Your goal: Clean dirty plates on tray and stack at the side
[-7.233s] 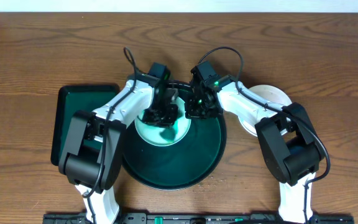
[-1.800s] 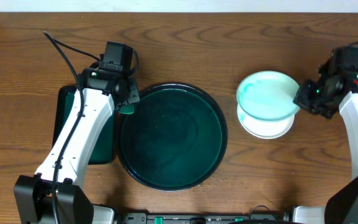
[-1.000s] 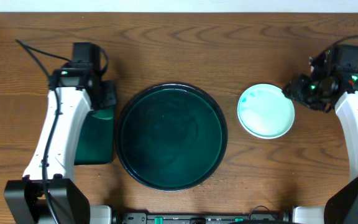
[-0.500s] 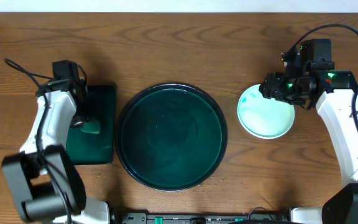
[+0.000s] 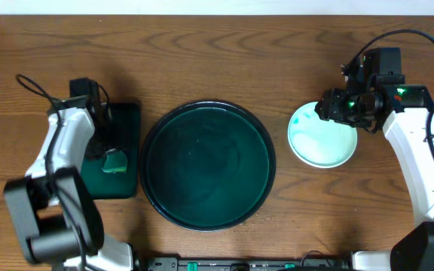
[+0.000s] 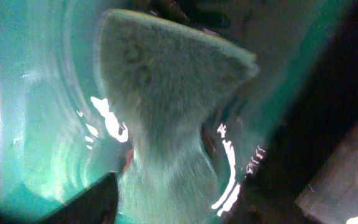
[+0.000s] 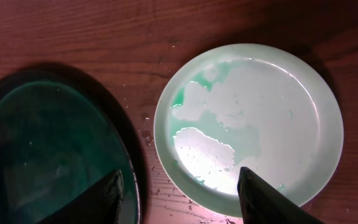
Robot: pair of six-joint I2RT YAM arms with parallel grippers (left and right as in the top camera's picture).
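The large round dark green tray (image 5: 208,214) sits mid-table with nothing on it. To its right, on the wood, lies a pale mint plate (image 5: 321,139) with teal smears and water drops (image 7: 253,118). My right gripper (image 5: 343,107) hovers over the plate's far edge. Its jaws (image 7: 185,199) stand open and apart, with nothing between them. My left gripper (image 5: 105,144) is over the small rectangular tray. It is open, and a teal-grey sponge (image 6: 166,106) lies loose between its fingers (image 6: 98,199).
The rectangular dark green tray (image 5: 126,120) lies left of the round tray and holds the sponge (image 5: 114,162). The round tray's rim (image 7: 135,180) comes close to the plate, with wet wood between them. The table's back edge runs along the top.
My left gripper has opened and let the sponge down onto the rectangular tray. The right gripper has moved in over the plate and then stayed still.
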